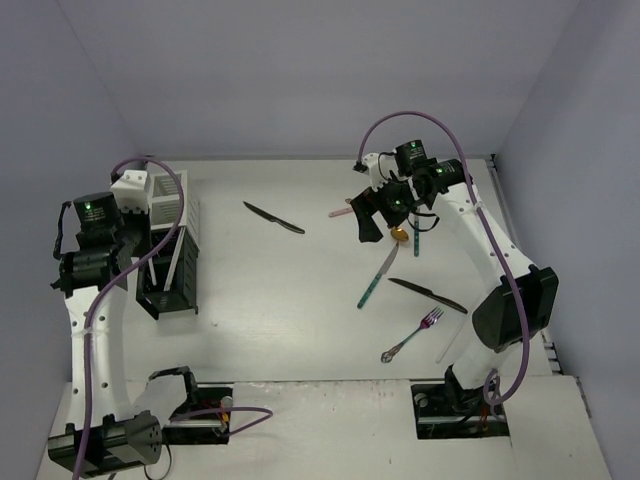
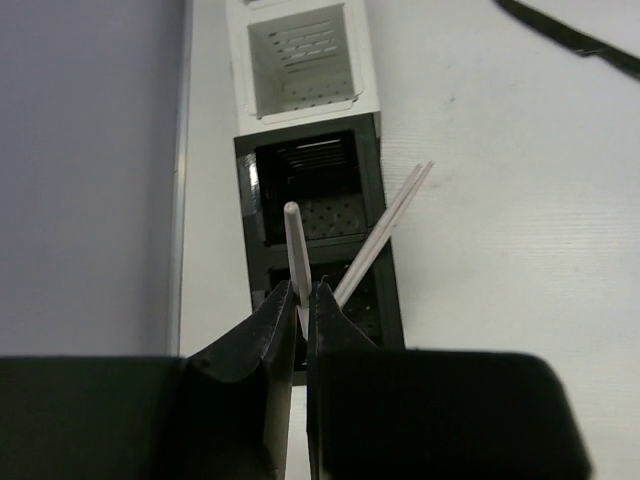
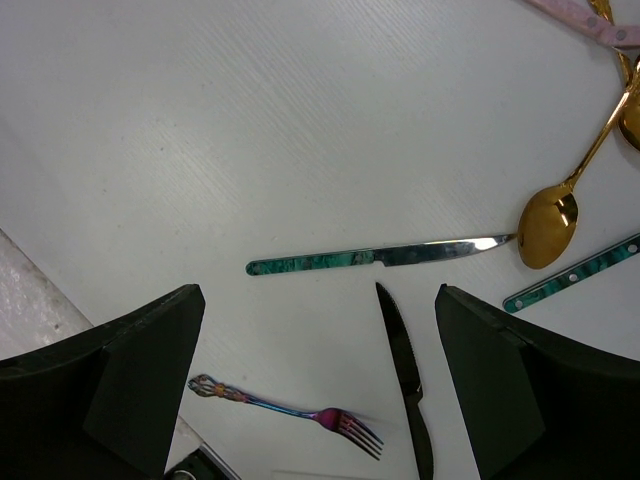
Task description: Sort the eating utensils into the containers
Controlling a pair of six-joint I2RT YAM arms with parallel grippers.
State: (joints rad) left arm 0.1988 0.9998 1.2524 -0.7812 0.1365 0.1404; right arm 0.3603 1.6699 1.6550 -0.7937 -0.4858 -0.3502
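My left gripper (image 1: pixel 130 275) (image 2: pixel 303 300) is shut on a thin white chopstick (image 2: pixel 292 245), holding it upright over the near end of the black caddy (image 1: pixel 185 285) (image 2: pixel 250 205). Two more chopsticks (image 2: pixel 388 225) lean in that caddy. The white caddy (image 1: pixel 160 200) (image 2: pixel 305 108) stands just beyond it. My right gripper (image 1: pixel 385 215) (image 3: pixel 318 330) is open and empty above a teal-handled knife (image 1: pixel 377 278) (image 3: pixel 330 262), a black knife (image 1: pixel 428 295) (image 3: pixel 405 375) and a pink fork (image 1: pixel 412 335) (image 3: pixel 290 405).
A gold spoon (image 3: pixel 552 218), a teal fork handle (image 3: pixel 575 280) and a pink handle (image 3: pixel 585 20) lie by the right gripper. Another black knife (image 1: pixel 273 217) (image 2: pixel 575 35) lies mid-table. A white chopstick (image 1: pixel 447 345) lies near the right arm's base. Walls enclose the table.
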